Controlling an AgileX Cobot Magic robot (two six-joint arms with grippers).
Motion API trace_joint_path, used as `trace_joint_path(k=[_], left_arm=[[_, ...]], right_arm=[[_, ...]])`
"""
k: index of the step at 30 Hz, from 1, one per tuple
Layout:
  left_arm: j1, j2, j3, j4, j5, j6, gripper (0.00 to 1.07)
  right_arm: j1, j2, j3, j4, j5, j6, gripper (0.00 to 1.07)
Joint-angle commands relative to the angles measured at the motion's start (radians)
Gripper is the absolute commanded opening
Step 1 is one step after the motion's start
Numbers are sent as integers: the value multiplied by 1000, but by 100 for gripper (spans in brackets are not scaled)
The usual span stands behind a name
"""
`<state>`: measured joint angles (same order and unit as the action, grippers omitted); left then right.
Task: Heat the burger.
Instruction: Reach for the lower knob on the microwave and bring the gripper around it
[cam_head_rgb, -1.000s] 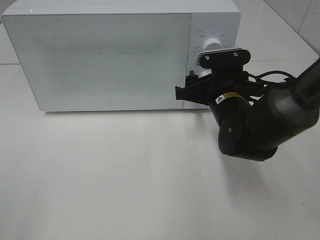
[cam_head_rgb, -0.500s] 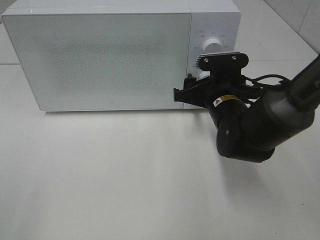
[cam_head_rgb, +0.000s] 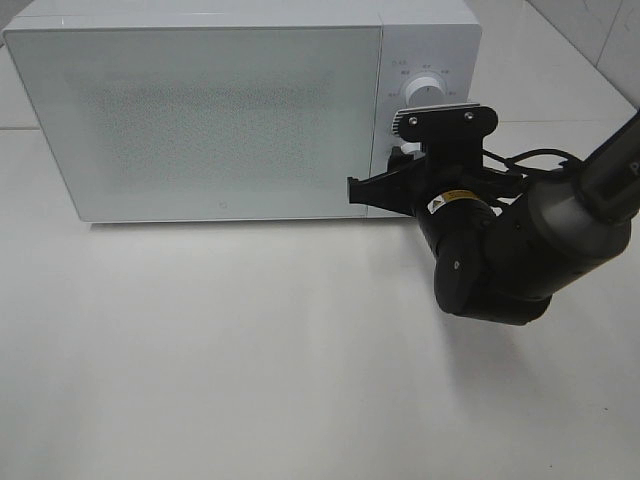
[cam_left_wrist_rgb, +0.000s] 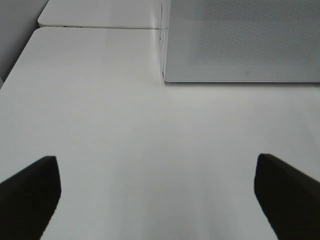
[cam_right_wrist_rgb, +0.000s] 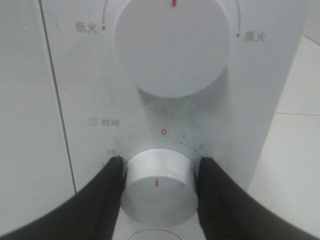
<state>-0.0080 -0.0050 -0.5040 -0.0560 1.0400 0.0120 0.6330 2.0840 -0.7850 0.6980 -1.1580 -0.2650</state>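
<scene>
Here the right gripper (cam_right_wrist_rgb: 159, 162) is at the control panel of the microwave (cam_head_rgb: 200, 120), and its two black fingers (cam_right_wrist_rgb: 107, 190) press against opposite sides of the timer knob (cam_right_wrist_rgb: 157, 192), so it is clamped on that knob. A short red line marks the knob's face, and a ring of small numerals runs around it on the panel. The larger power knob (cam_right_wrist_rgb: 172, 45) sits just above it on the same panel, untouched. From the high camera the right arm reaches in from the right edge, its wrist close to the microwave's front corner.

The left gripper (cam_left_wrist_rgb: 156, 164) hangs over the bare white table (cam_head_rgb: 250, 350), with its fingers spread far apart and nothing between them.

The microwave door (cam_head_rgb: 210, 115) is closed flush, and its frosted, speckled panel hides the inside. The burger appears in none of the views, so its place cannot be told.
</scene>
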Motion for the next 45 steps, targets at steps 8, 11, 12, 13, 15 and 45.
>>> trace_joint_path(k=[8, 11, 12, 13, 15, 45], left_arm=[[3, -24, 4, -7, -5, -1, 98], [3, -24, 4, -7, -5, -1, 98], [3, -24, 4, -7, -5, -1, 98], [3, -24, 4, -7, -5, -1, 98], [3, -24, 4, -7, -5, -1, 98], [3, -24, 4, -7, -5, -1, 98]], right_arm=[[-5, 2, -13, -72, -4, 41, 0], [-5, 2, -13, -73, -7, 108, 0], [-5, 2, -13, -87, -11, 200, 0], [-5, 2, -13, -87, -11, 200, 0], [-5, 2, -13, -134, -11, 391, 0], [-6, 2, -12, -323, -162, 1745, 0]])
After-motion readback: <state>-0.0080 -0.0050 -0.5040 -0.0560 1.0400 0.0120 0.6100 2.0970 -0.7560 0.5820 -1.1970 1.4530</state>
